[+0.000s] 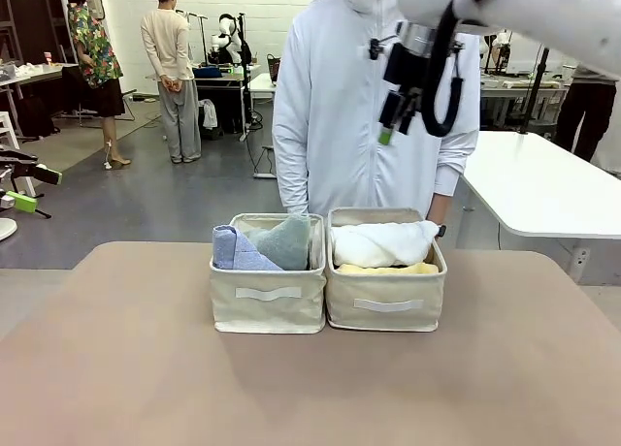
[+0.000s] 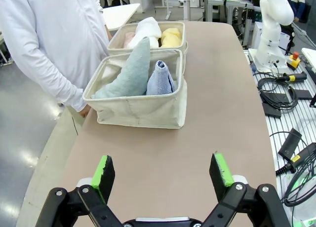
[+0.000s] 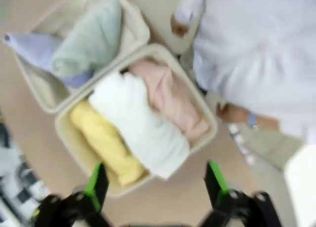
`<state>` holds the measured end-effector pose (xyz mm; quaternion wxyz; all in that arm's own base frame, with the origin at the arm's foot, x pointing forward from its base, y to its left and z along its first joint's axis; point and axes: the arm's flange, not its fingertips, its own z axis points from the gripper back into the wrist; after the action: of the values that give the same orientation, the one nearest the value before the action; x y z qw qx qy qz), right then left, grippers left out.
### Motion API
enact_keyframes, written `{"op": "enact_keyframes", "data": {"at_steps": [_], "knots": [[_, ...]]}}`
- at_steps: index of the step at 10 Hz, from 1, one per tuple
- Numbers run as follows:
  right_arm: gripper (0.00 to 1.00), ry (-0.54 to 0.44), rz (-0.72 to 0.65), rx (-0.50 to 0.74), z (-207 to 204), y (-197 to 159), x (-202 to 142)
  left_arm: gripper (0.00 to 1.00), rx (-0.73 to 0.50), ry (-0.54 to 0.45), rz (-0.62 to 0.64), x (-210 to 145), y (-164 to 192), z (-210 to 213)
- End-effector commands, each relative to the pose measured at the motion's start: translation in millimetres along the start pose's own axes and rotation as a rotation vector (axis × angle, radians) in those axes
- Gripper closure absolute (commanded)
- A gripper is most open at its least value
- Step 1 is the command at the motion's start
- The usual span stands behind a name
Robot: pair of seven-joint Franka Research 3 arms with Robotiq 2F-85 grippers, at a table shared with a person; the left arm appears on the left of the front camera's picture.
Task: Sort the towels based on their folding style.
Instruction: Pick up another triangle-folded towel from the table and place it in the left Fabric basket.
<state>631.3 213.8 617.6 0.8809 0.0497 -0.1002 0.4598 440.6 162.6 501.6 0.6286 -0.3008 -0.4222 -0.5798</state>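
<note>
Towels lie sorted in two beige fabric bins; both end effectors hang released.

Left bin (image 1: 268, 296): light blue cone towel (image 1: 238, 251), grey-green cone towel (image 1: 284, 240). Right of it, second bin (image 1: 386, 305): white roll (image 1: 383, 242), yellow roll (image 1: 388, 269), long axes crosswise, pink roll (image 3: 170, 101) behind. Left end effector (image 2: 163, 175) stands well back; right end effector (image 3: 154, 183), directly above, looks nearer.

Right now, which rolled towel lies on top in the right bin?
The white towel, lying across the top between the yellow towel and pink towel.
</note>
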Motion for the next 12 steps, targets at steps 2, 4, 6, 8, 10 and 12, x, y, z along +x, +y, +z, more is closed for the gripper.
{"op": "enact_keyframes", "data": {"at_steps": [2,4,6,8,10,12], "knots": [[0.00,-0.034,-0.041,-0.010,-17.9,50.5,-98.6,0.00,0.006,-0.016,0.006,2.5,-0.6,0.5],[0.00,0.027,-0.050,0.005,-5.2,17.0,-55.8,0.00,0.006,-0.016,0.006,2.5,-0.6,0.5],[0.00,0.027,-0.050,0.005,-5.2,17.0,-55.8,0.00,0.006,-0.016,0.006,2.5,-0.6,0.5],[0.00,0.027,-0.050,0.005,-5.2,17.0,-55.8,0.00,0.006,-0.016,0.006,2.5,-0.6,0.5],[0.00,0.027,-0.050,0.005,-5.2,17.0,-55.8,0.00,0.006,-0.016,0.006,2.5,-0.6,0.5],[0.00,-0.130,0.069,0.147,43.5,5.3,-89.9,0.00,0.006,-0.016,0.006,2.5,-0.6,0.5]]}}
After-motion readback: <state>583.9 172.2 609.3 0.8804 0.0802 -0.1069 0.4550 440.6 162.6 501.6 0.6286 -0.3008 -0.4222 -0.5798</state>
